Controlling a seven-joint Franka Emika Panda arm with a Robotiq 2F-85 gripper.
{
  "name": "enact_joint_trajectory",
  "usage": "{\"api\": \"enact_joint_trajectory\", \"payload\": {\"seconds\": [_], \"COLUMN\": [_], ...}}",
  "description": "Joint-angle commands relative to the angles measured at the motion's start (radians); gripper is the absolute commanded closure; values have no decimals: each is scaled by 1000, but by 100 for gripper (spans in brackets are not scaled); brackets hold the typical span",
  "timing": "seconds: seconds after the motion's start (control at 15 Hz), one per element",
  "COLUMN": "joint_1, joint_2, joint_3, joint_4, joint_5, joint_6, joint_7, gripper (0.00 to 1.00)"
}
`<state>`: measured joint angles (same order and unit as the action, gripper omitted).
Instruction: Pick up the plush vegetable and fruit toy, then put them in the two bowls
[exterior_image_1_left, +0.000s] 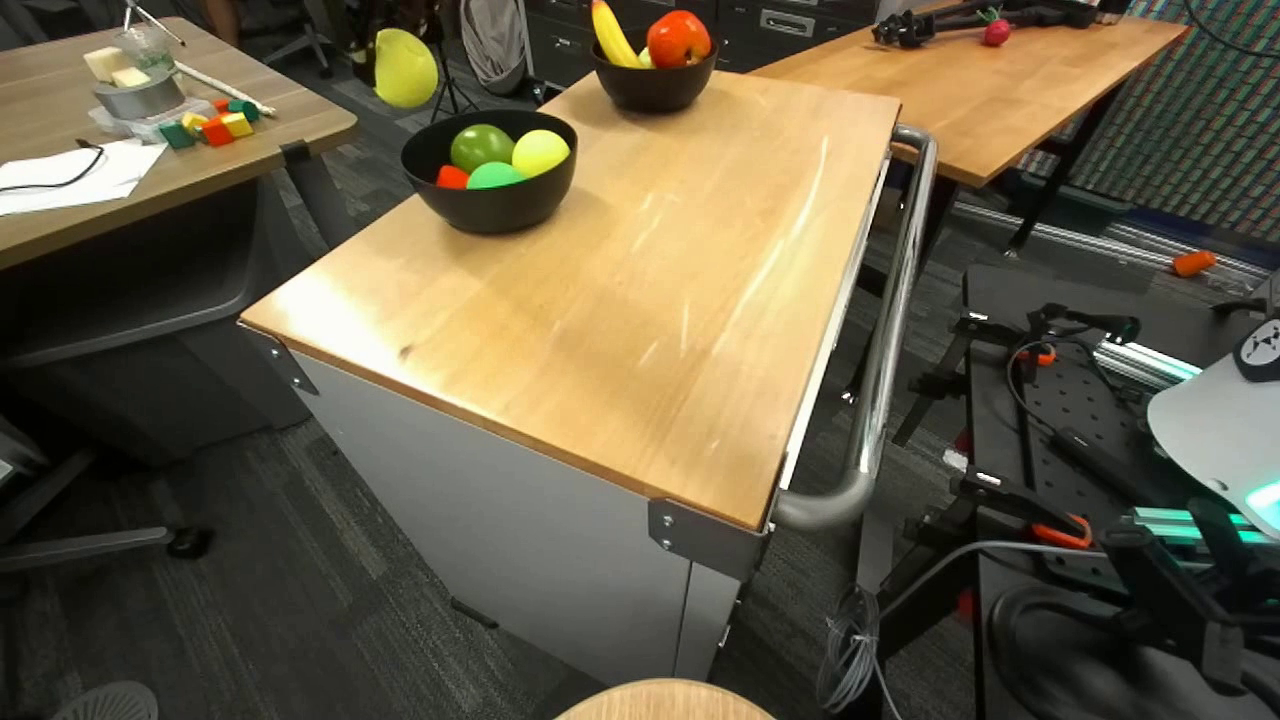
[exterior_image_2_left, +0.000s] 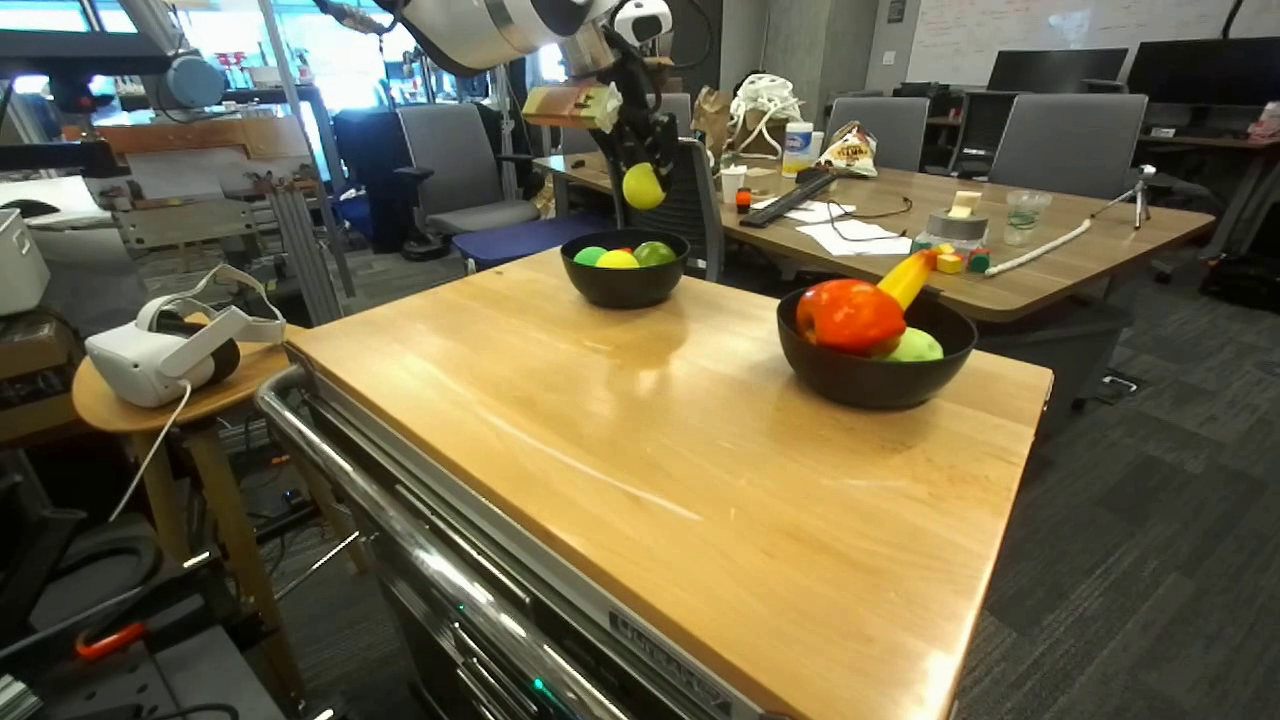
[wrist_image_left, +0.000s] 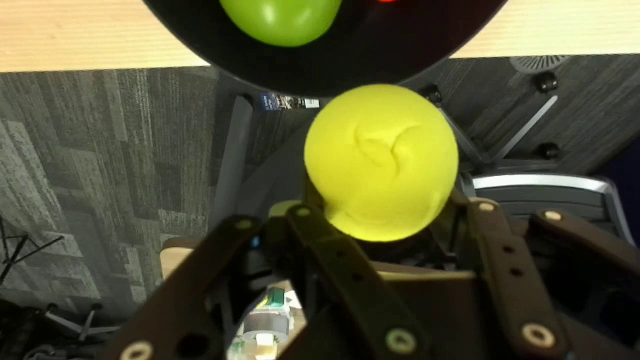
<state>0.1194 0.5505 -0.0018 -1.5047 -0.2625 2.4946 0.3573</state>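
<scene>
in an exterior view, at twelve o'clock on the tabletop (exterior_image_2_left: 640, 450), a black bowl (exterior_image_2_left: 623, 292) holds round toys (exterior_image_2_left: 617, 260); higher, apart from it, toward its one o'clock, the gripper (exterior_image_2_left: 646, 174) clamps a yellow ball (exterior_image_2_left: 643, 188); at two o'clock, another black bowl (exterior_image_2_left: 872, 382) holds a red toy (exterior_image_2_left: 850, 315), banana (exterior_image_2_left: 908, 278) and green toy (exterior_image_2_left: 916, 346).

arm (exterior_image_2_left: 490, 32): aloft | gripper (exterior_image_2_left: 648, 168): pointing down | fingers (wrist_image_left: 512, 261): partly spread, clamped

Dark grey carpet (exterior_image_1_left: 320, 570); grey chairs (exterior_image_2_left: 1065, 155) beside wood-topped table (exterior_image_2_left: 1085, 255); whiteboard (exterior_image_2_left: 1100, 25), bright windows (exterior_image_2_left: 220, 30) beyond.
</scene>
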Motion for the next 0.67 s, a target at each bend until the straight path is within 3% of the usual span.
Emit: {"api": "enact_joint_trajectory", "payload": {"seconds": [0.0,0.27,0.6], "joint_1": [45,61,46], "joint_2": [132,212,254], "joint_3": [-41,-74,-72], "joint_4": [247,378,422], "joint_5": [11,-23,6], "joint_6": [-201,-351,-469], "joint_7": [-52,-80,-107], "gripper": [74,74,74]}}
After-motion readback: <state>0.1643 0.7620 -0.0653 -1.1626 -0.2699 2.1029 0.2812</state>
